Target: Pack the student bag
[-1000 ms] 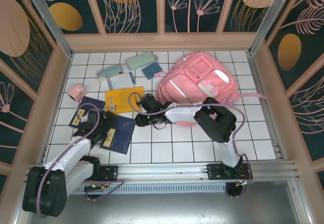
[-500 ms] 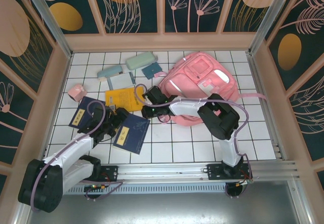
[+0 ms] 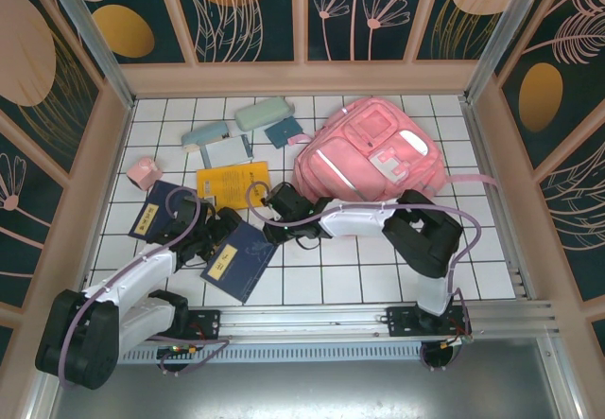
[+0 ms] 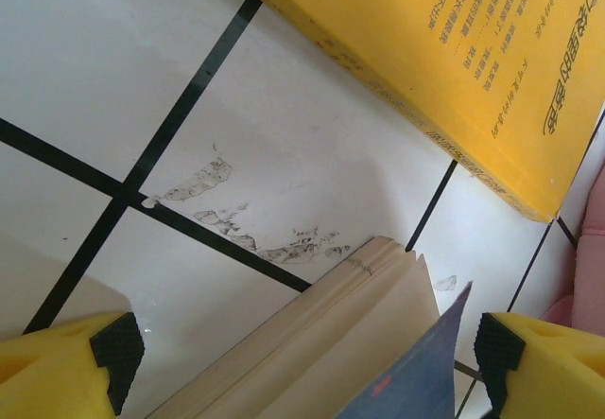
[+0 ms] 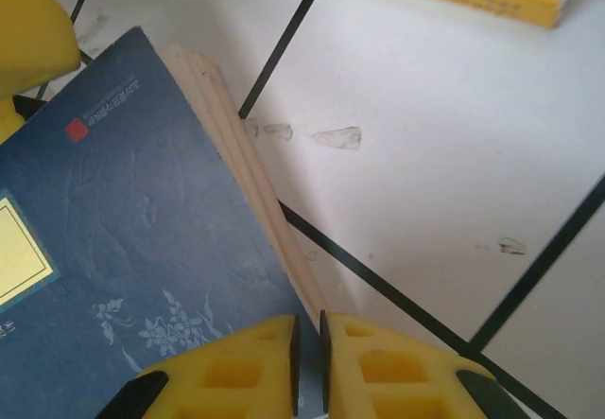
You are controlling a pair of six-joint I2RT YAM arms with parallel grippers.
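Note:
The student bag, a big pink backpack, lies at the back right of the tiled floor. In front of it to the left a dark blue book lies tilted between the two arms. My right gripper is shut on the back right corner of this blue book, with cover and pages pinched between its yellow fingers. On the book's left side my left gripper stands wide open, and a corner of the book with its cream pages reaches into the gap.
A yellow book lies just behind the blue one. A second blue book lies at the left under my left arm. Further back are a small pink item, a pale green case, a light blue case and a teal item.
The right gripper closed on the blue book's corner. The book turned and slid a little on the tiles. The left gripper stayed open beside it.

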